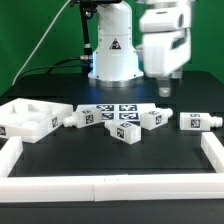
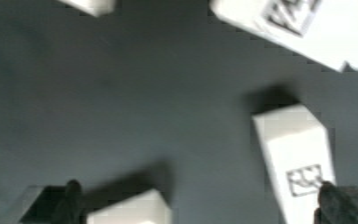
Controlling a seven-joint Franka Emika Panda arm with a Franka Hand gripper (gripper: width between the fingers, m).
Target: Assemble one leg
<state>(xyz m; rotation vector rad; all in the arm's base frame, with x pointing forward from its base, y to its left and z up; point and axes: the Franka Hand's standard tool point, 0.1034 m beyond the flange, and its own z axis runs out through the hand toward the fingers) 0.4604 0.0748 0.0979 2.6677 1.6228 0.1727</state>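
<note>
Bare table (image 1: 110, 160) runs wide across the lower middle of the exterior frame. Mid-frame is crowded: a large white panel (image 1: 30, 118) at left, the marker board (image 1: 110, 112) and scattered white legs (image 1: 152, 120). A white rail (image 1: 110, 186) fences the lower edge.

From where I stand, the arm's base (image 1: 110, 55) is glossy white and rounded, with a dark triangular sticker (image 1: 111, 45) on its front. A blue glow (image 1: 98, 72) rims its foot and black cables (image 1: 68, 35) run behind it. Toward the exterior view's right of the base, a boxy white wrist housing (image 1: 163, 40) carries the darker gripper (image 1: 166, 88), whose fingertips (image 2: 60, 203) are black.
</note>
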